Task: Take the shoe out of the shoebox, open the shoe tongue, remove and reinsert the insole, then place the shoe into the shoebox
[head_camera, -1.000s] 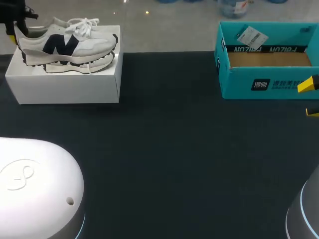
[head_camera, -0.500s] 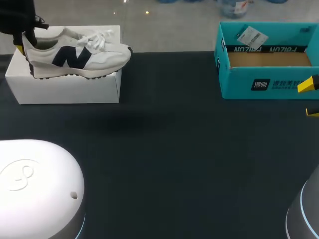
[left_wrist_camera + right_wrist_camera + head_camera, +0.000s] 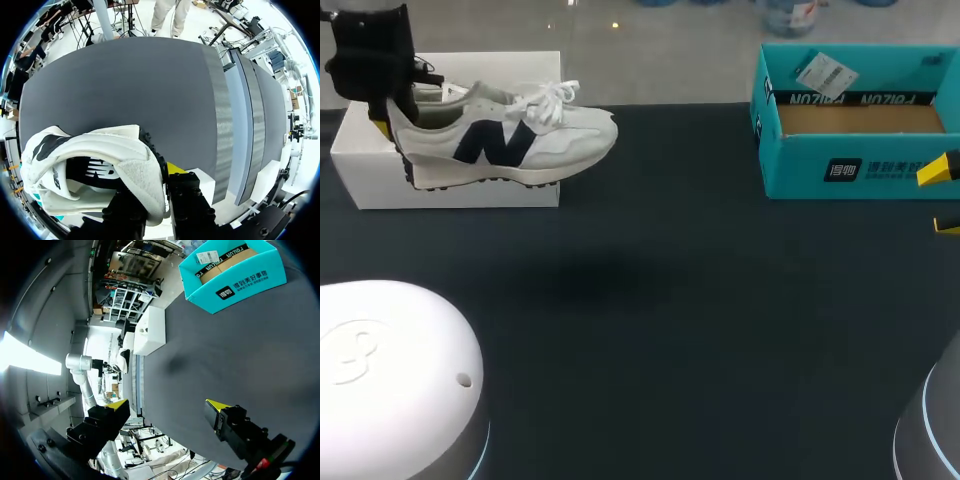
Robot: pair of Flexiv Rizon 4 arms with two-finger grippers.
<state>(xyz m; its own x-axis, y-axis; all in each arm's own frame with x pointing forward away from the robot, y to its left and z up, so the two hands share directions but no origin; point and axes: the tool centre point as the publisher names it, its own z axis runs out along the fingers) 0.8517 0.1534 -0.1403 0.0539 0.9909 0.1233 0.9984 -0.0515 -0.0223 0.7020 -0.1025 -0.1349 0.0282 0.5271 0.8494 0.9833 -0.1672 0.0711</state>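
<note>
A white sneaker [image 3: 510, 140] with a dark side logo and white laces hangs in the air, its toe pointing right past the edge of a white box [image 3: 450, 190]. My left gripper [image 3: 382, 110] is shut on its heel. In the left wrist view the heel collar [image 3: 145, 175] sits clamped between the fingers, with one yellow tip [image 3: 175, 168] showing outside the shoe. The open teal shoebox [image 3: 860, 165] stands at the back right. My right gripper [image 3: 940, 200] waits open at the right edge, just in front of that box, and holds nothing [image 3: 167, 405].
The dark table top [image 3: 660, 320] spreads between the white box and the teal shoebox [image 3: 235, 275]. A paper tag [image 3: 820, 72] sits at the back rim of the teal box, above its brown floor. The white box [image 3: 150, 330] also shows far ahead of the right gripper.
My left gripper has carried the sneaker to the right and a little forward, off the top of the white box. The right arm has stayed still.
</note>
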